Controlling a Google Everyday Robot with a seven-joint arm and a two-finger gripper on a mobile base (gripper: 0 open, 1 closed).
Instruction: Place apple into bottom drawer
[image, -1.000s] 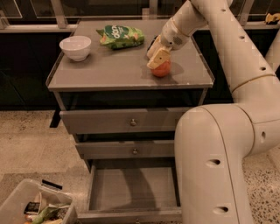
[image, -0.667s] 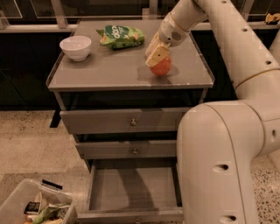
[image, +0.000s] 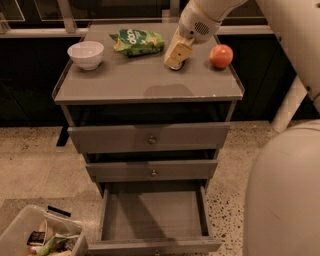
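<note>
Apple loose on the top, gripper beside it, not on it.

The apple (image: 221, 56) sits upper right in the frame, near the right edge of the top (image: 145, 82). The gripper (image: 175, 60) hangs upper centre, left of the apple and apart from it; wide or narrow, I cannot tell. It should shift right and take the apple squarely, never nudging it toward that edge. The drawer (image: 152, 217) stands open at lower centre, floor bare. Carry out past the front lip, then down. The robot's body (image: 285, 200) crowds lower right and a bin (image: 15, 232) lower left.
</note>
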